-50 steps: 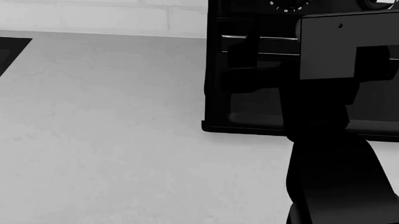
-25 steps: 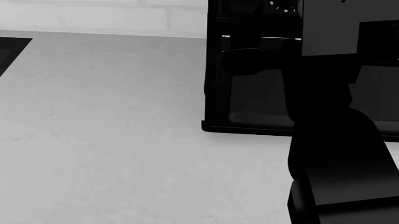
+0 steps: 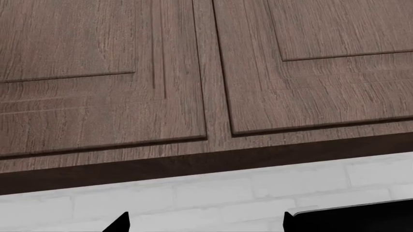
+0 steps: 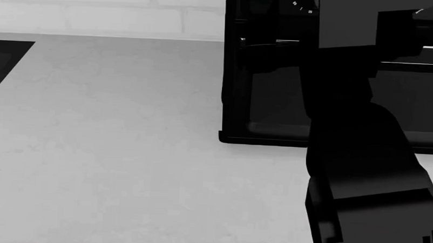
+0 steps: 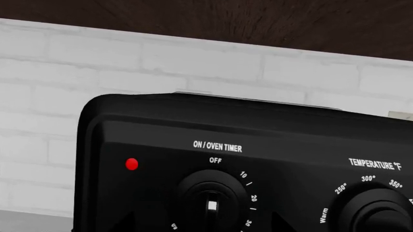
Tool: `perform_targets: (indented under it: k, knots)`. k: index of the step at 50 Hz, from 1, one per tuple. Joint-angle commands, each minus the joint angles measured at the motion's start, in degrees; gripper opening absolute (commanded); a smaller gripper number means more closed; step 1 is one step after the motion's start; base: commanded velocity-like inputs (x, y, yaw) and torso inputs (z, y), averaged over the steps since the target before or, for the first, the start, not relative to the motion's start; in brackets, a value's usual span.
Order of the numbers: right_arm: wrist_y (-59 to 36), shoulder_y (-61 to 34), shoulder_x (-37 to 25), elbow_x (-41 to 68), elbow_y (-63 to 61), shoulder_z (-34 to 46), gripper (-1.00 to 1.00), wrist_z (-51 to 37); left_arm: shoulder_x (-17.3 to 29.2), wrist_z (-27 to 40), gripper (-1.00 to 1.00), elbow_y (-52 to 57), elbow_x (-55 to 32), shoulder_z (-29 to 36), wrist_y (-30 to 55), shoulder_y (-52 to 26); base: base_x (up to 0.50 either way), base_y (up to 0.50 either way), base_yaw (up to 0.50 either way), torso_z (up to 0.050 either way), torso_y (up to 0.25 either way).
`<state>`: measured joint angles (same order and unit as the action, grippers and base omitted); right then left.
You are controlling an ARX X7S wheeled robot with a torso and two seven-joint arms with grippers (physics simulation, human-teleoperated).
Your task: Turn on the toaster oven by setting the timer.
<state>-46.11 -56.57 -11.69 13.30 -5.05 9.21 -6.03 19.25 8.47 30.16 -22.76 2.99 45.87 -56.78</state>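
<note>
The black toaster oven (image 4: 268,91) stands on the counter at the right, against the brick wall, its silver handle bar (image 4: 288,42) partly hidden by my right arm (image 4: 359,159). In the right wrist view the oven's control panel (image 5: 161,140) fills the lower frame. The timer (image 5: 211,205), labelled ON / OVEN TIMER, has its white mark under OFF. My right gripper (image 5: 203,227) is open, with its dark fingertips on either side of the dial, close in front of it. My left gripper (image 3: 205,224) is open and empty, raised toward the wall cabinets.
A red lamp (image 5: 131,164) sits left of the timer, and a temperature dial (image 5: 380,217) right of it. Grey counter (image 4: 115,139) stretches left of the oven. A black recess (image 4: 2,65) cuts the counter's left edge. Wooden cabinet doors (image 3: 193,72) hang above the white brick wall (image 3: 213,193).
My right arm has risen and moved in toward the oven's top panel, now covering most of the dial's tick marks in the head view. The oven has not moved.
</note>
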Motion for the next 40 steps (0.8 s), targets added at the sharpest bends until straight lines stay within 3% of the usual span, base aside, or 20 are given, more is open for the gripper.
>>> perform_targets:
  k: [1,15,16,33,40]
  knots:
    - [1.69,-0.42,0.03,-0.16,2.57,0.37,1.0,0.01,0.26,0.08,1.0,-0.34,0.0,-0.01,-0.64,0.47,0.0,0.0,0.0,0.0,0.0]
    - [1.33,-1.42,-0.23,-0.12,2.39,1.08,1.0,-0.26,0.45,0.25,1.0,-0.48,-0.16,0.11,-0.93,0.6,0.0,0.0,0.0,0.0,0.0]
    - [1.3,-1.42,-0.24,-0.14,2.23,1.14,-1.0,-0.35,0.44,0.28,1.0,-0.5,-0.18,0.14,-0.94,0.63,0.0,0.0,0.0,0.0,0.0]
    - [1.21,-1.3,-0.57,0.39,1.5,0.96,-1.0,-0.88,0.59,0.47,1.0,-0.72,-0.29,0.64,-1.19,0.68,0.01,0.0,0.0,0.0,0.0]
    - [1.53,-1.37,1.82,3.02,0.78,-4.28,-1.0,-3.45,0.68,0.68,1.0,-0.42,-0.55,0.62,-0.89,0.67,0.01,0.0,0.0,0.0,0.0]
